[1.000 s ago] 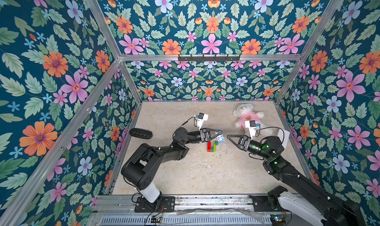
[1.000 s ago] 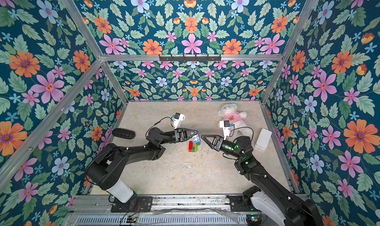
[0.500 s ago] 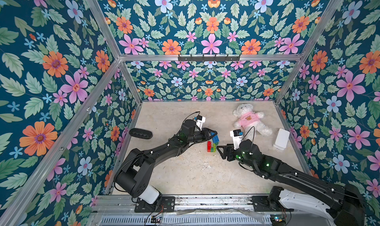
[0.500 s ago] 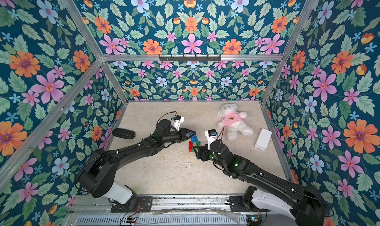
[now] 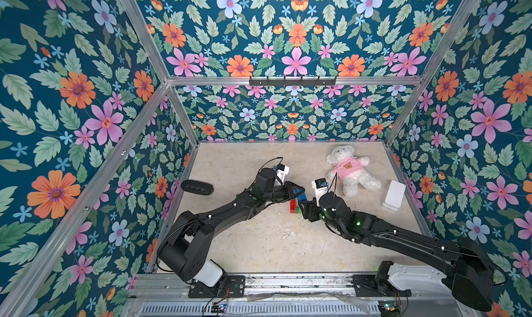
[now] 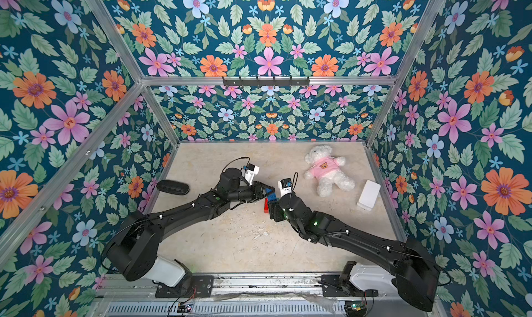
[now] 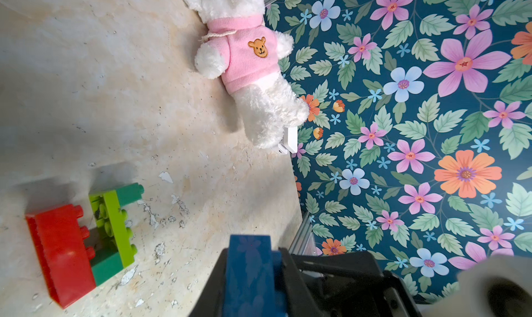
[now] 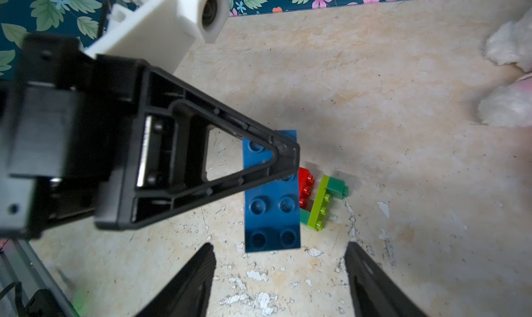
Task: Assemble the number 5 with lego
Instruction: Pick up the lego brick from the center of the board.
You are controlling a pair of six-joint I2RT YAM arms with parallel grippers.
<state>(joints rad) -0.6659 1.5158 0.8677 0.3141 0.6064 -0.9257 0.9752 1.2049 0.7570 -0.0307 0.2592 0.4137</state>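
Note:
My left gripper (image 5: 298, 191) is shut on a long blue lego brick (image 8: 272, 211), holding it above the table; the brick's studs show in the right wrist view. Just below and beside it, a joined stack lies on its side on the table: a red brick (image 7: 62, 252), a lime brick (image 7: 115, 223) and two small dark-green bricks (image 7: 129, 191). In a top view the stack (image 5: 293, 207) sits between the two grippers. My right gripper (image 8: 280, 260) stands open just short of the blue brick's free end, with nothing between its fingers (image 8: 201, 272).
A white teddy (image 5: 349, 170) in a pink shirt lies at the back right. A white box (image 5: 395, 194) rests by the right wall. A black oval object (image 5: 197, 187) sits near the left wall. Flowered walls enclose the table.
My right arm has moved a little left, closer to the bricks, its jaws open. My left gripper has shifted slightly with the blue brick still in it.

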